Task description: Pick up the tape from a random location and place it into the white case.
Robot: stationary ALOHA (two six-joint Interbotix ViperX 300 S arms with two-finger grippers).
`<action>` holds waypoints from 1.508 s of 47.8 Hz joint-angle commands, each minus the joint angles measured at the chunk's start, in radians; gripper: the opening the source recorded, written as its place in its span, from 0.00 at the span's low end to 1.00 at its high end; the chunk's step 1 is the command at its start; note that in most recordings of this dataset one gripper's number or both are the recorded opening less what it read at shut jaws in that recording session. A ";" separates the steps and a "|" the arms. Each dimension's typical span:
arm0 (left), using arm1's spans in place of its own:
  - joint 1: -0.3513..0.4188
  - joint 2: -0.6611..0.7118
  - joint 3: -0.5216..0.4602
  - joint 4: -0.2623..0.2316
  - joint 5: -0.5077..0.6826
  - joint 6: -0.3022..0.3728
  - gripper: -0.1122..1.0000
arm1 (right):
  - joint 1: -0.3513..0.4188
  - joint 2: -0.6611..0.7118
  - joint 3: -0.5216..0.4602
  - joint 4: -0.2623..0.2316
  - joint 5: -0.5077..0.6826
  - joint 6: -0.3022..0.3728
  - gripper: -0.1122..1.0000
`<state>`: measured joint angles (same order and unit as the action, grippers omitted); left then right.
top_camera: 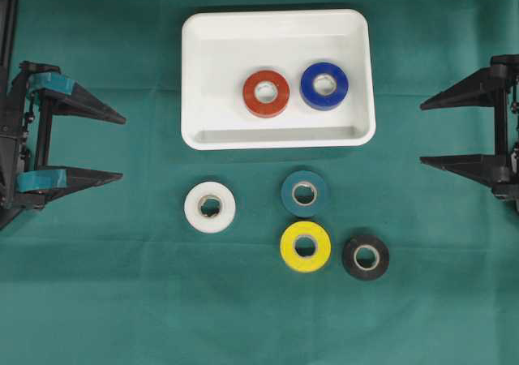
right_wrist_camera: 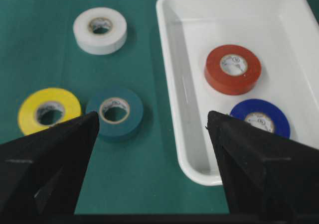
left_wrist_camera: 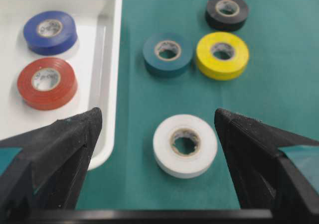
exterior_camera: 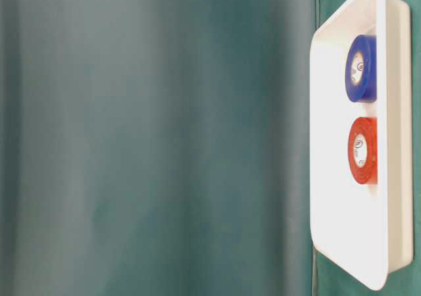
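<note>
While red (top_camera: 266, 93) and blue rolls (top_camera: 324, 85) lie in the white case (top_camera: 203, 32), I park both pincers, left (top_camera: 122, 148) and right (top_camera: 422, 133), wide and empty at the edges, leaving four tapes reachable on the tabletop (top_camera: 122, 300).

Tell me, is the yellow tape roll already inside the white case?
No, the yellow tape roll lies on the green cloth, outside the white case.

Surface covered by green cloth (top_camera: 105, 300). The white case (top_camera: 203, 73) is set directly on it. Below the case are laid four rolls: white tape (top_camera: 210, 207), teal tape (top_camera: 304, 192), yellow tape (top_camera: 305, 246), black tape (top_camera: 365, 257).
</note>
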<state>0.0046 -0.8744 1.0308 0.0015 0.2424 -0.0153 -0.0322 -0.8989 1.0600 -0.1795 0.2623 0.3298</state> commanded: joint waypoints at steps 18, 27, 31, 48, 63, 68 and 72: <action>-0.003 0.003 -0.012 -0.002 -0.011 0.002 0.96 | 0.000 0.006 -0.011 0.002 -0.011 0.002 0.85; -0.003 0.003 -0.012 -0.002 -0.011 0.000 0.96 | 0.000 0.006 -0.012 0.002 -0.009 0.003 0.85; -0.012 0.003 -0.012 -0.002 -0.011 0.000 0.96 | 0.000 0.006 -0.011 0.002 -0.009 0.003 0.85; -0.087 0.003 -0.012 -0.003 -0.011 -0.002 0.96 | 0.000 0.005 -0.012 0.002 -0.009 0.003 0.85; -0.107 0.003 -0.012 -0.005 -0.011 -0.002 0.96 | 0.000 0.005 -0.012 0.002 -0.008 0.003 0.85; -0.107 0.003 -0.012 -0.003 -0.009 -0.002 0.96 | 0.002 0.005 -0.012 0.002 -0.009 0.003 0.85; -0.107 0.003 -0.012 -0.005 -0.011 -0.002 0.96 | 0.002 0.005 -0.012 0.002 -0.009 0.003 0.85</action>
<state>-0.0997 -0.8744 1.0308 0.0000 0.2408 -0.0153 -0.0322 -0.8974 1.0600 -0.1795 0.2608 0.3313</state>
